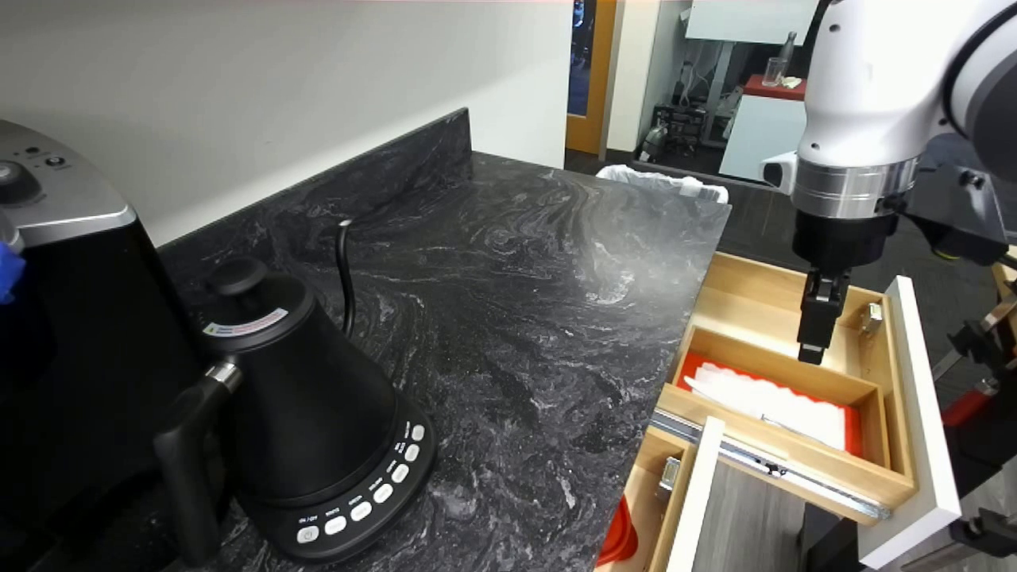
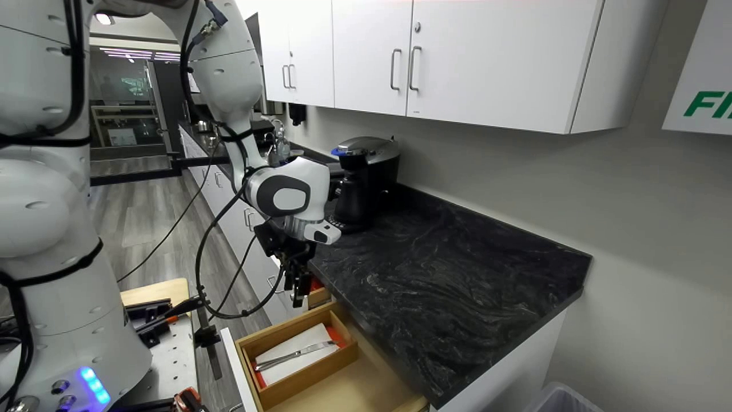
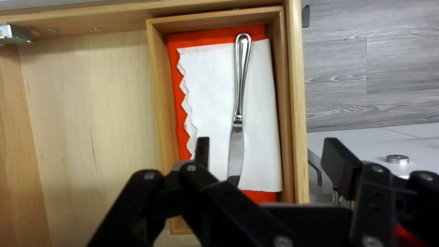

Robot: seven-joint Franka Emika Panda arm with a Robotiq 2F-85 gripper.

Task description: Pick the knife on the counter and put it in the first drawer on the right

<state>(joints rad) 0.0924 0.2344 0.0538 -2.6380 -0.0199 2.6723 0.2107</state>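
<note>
The drawer is a light wooden box with a white front, pulled open; it shows in both exterior views (image 1: 926, 413) (image 2: 363, 380) and in the wrist view (image 3: 92, 109). The silvery knife (image 3: 241, 85) lies on white paper over an orange-red base, inside the drawer's inner wooden box. The knife also shows in an exterior view (image 2: 294, 355). My gripper (image 3: 269, 157) is open and empty above the drawer, its fingers wide apart. It hides the blade's tip in the wrist view. It also shows in both exterior views (image 1: 812, 349) (image 2: 298, 296). The black marbled counter (image 1: 540, 318) is beside the drawer.
A black kettle (image 1: 318, 413) and a coffee machine (image 1: 71, 342) stand on the counter. Another drawer (image 1: 695, 500) with a red item is partly open beside the open drawer. White cabinets (image 2: 474, 63) hang above the counter. A lined bin (image 1: 663, 181) stands beyond the counter's end.
</note>
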